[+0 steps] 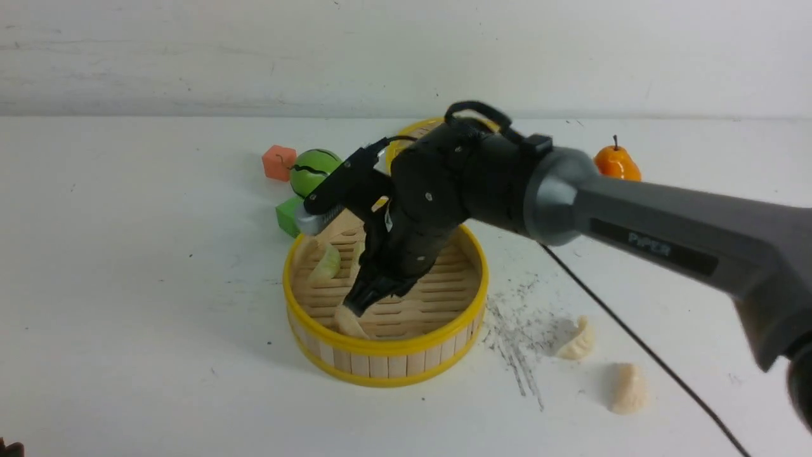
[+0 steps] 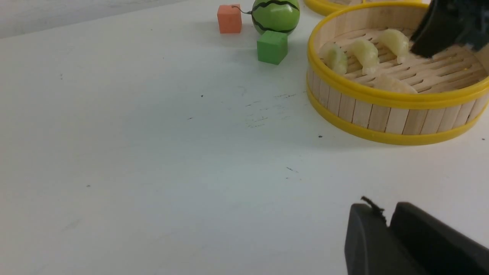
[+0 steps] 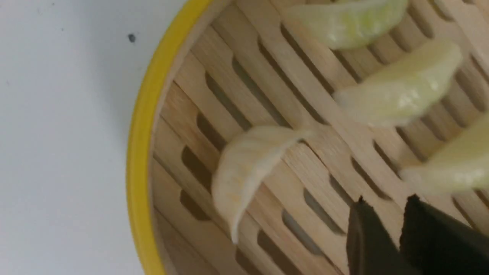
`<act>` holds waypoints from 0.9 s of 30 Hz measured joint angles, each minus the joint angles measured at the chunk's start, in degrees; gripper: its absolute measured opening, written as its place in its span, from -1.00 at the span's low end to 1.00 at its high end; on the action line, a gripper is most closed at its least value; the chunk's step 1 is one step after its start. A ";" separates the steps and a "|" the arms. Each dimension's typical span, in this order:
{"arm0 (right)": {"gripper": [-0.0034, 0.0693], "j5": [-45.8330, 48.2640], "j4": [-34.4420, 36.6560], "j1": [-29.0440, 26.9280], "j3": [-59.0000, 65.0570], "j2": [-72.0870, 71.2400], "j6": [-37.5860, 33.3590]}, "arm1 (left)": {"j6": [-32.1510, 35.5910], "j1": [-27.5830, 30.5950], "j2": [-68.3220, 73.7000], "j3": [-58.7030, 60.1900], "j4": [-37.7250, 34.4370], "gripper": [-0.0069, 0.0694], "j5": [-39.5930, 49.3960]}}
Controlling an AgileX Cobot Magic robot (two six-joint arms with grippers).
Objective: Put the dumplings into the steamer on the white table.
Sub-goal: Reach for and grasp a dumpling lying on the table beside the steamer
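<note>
Dumplings [image 2: 366,53], four in steamer [image 1: 387,348], two cream dumplings [image 1: 577,343] on counter [image 1: 127,285] right of steamer, right pincer [image 1: 359,304] narrow, empty, inside steamer, left pincer [image 2: 386,223] narrow

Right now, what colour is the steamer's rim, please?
Yellow around the steamer; best in left wrist view.

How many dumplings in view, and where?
6. Four in the steamer: three green dumplings, one cream dumpling. Two cream dumplings on the table, right of the steamer. The right arm may hide more.

orange cube [image 1: 279,162] | watermelon ball [image 1: 314,170] | green cube [image 1: 288,216] | orange pear [image 1: 616,164] | lid [image 1: 415,129]
</note>
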 joint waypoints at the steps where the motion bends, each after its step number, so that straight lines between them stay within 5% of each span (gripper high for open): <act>1: -0.47 1.18 0.14 -0.76 -0.15 -1.96 2.20 | 0.00 0.00 0.00 0.00 0.00 -0.60 0.00; 6: -0.41 0.65 3.11 -11.22 2.92 -10.78 10.66 | 0.00 0.00 0.00 0.00 0.00 -0.60 -0.06; 8: -0.38 -1.53 3.90 -18.82 10.41 -14.65 12.34 | -0.05 0.00 0.00 0.00 0.00 -0.62 0.00; 13: -0.32 -4.65 6.87 -27.56 28.62 -20.11 13.03 | -0.05 0.00 0.00 0.00 0.13 -0.86 0.12; 17: -0.18 -10.08 9.82 -28.89 39.29 -21.07 12.56 | -0.05 0.00 0.00 0.00 0.19 -0.86 -0.55; 27: 0.21 -22.88 13.62 -24.42 40.88 -17.68 12.14 | -0.05 0.00 0.00 0.00 0.19 -0.86 -0.92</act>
